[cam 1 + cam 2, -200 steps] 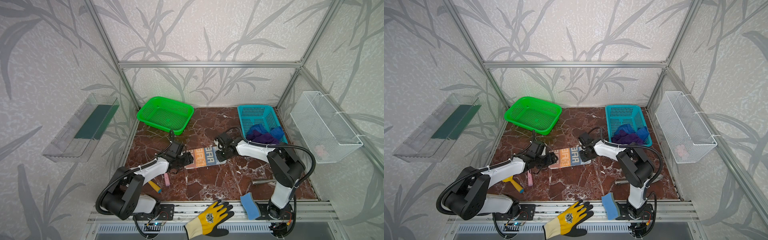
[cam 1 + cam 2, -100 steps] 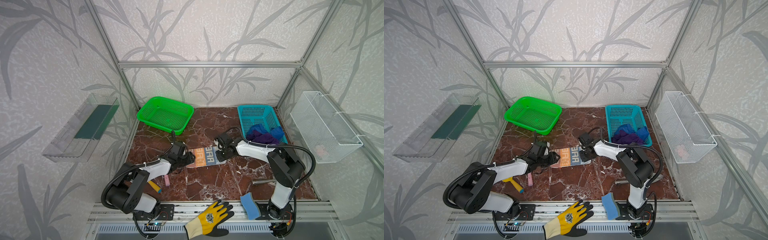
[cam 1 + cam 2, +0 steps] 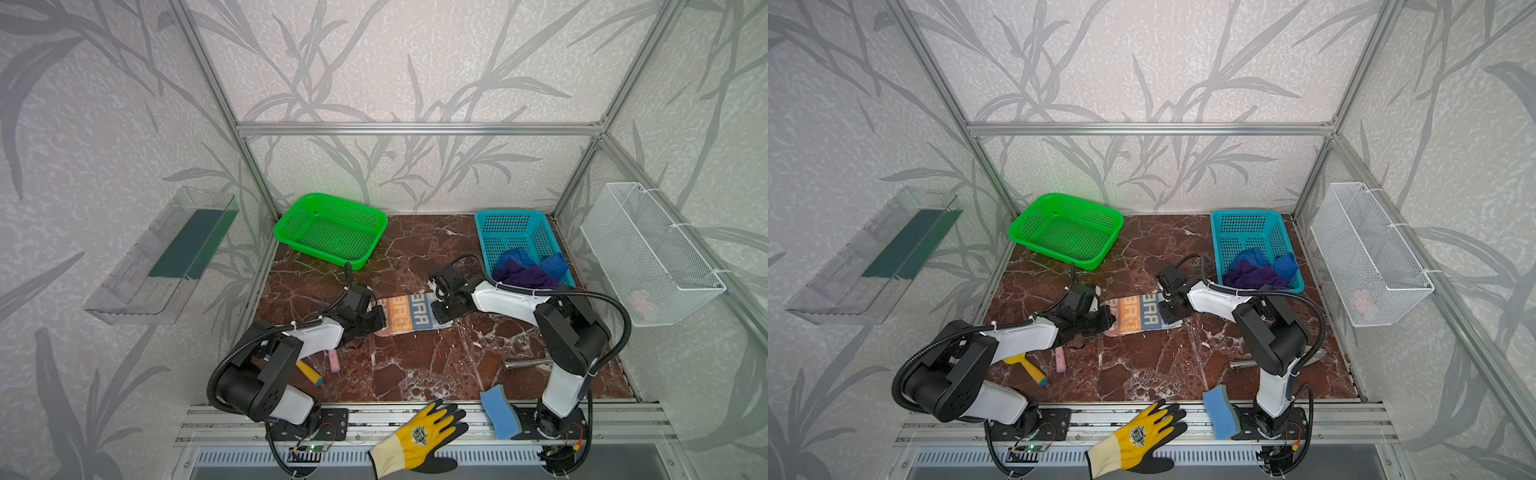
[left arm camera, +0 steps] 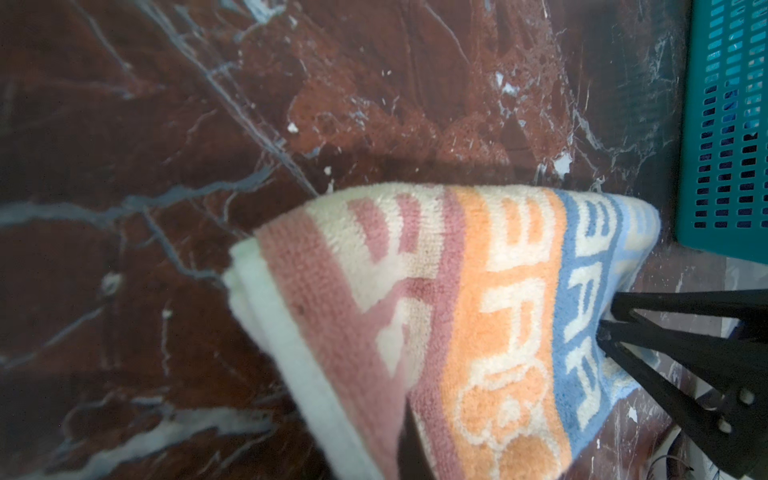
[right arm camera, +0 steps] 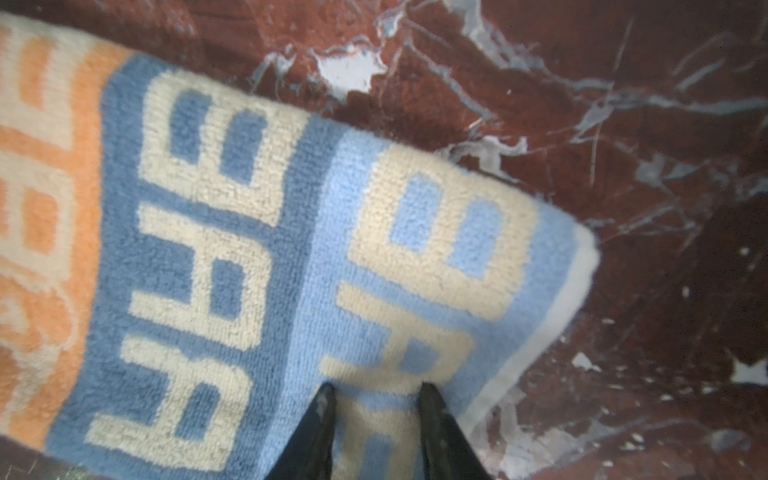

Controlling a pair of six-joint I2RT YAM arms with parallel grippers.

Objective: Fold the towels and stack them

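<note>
- Lettered towel (image 3: 409,311), cream with pink, orange and blue blocks, lies folded into a strip on the marble table (image 3: 415,365). In both top views (image 3: 1140,315) it stretches between the two grippers near the middle.
- The left gripper (image 3: 376,318) is at the strip's pink end, its jaws pressed together on the cloth. In the left wrist view the towel (image 4: 478,311) runs right up to the camera, and one dark finger (image 4: 405,440) shows at its near edge.
- That pink end looks lifted off the table, with shadow under its edge.
- The right gripper (image 3: 436,309) is on the opposite, pale-blue end. In the right wrist view its fingertips (image 5: 320,419) stand a little apart on the towel (image 5: 249,249), with a band of the pale-blue block pinched between them.
- The left arm (image 3: 316,334) starts at the front left, its elbow doubled back over the base. Its white forearm lies low over the table and reaches toward the middle.
- The right arm (image 3: 503,299) rises from its base at the front right and bends at the dark elbow. Its white forearm stretches leftward, low, past the front of the teal basket (image 3: 484,241).
- The purple towel (image 3: 525,276) and the blue towel (image 3: 555,266) lie crumpled together in the teal basket at the back right. They are just behind the right arm's forearm and well apart from the left gripper.
</note>
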